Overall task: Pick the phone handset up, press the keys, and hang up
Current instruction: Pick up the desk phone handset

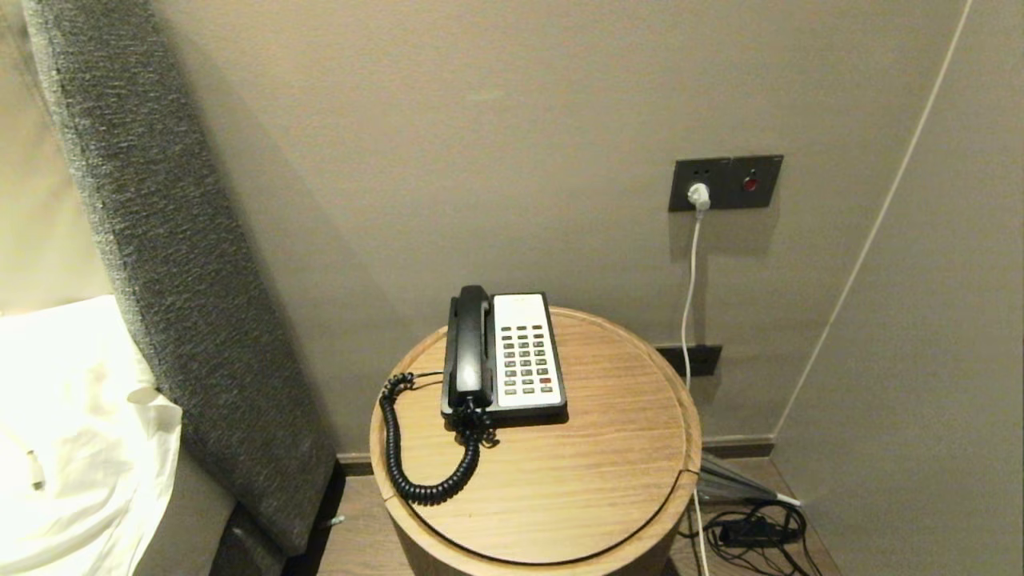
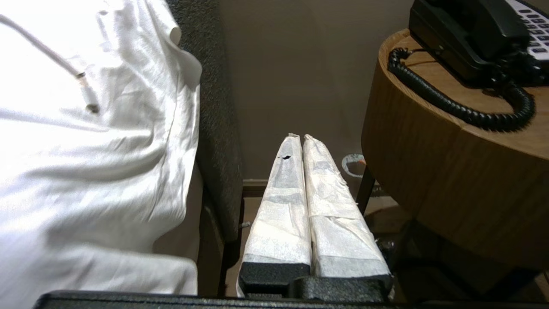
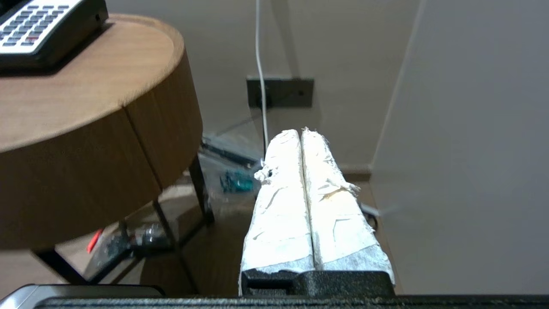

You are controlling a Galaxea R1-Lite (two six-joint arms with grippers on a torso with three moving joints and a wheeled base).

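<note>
The black phone handset [image 1: 470,348] lies in its cradle on the left side of the phone base, on a round wooden table [image 1: 608,464]. Its coiled cord [image 1: 400,456] loops over the tabletop toward the front left. The keys [image 1: 527,358] form a dark grid with one red button on the white faceplate, right of the handset. Neither arm shows in the head view. My left gripper [image 2: 299,137] is held shut and empty above the table's level, in front of the gap between the bed and the table. On the other side of the table, also above its level, is my right gripper [image 3: 300,131], shut and empty too.
A grey padded headboard [image 1: 176,264] and white bedding [image 1: 72,432] stand left of the table. A wall socket [image 1: 724,182] with a white plug and cable is behind it on the right. Cables [image 1: 752,532] lie on the floor at the right, near a side wall [image 1: 920,360].
</note>
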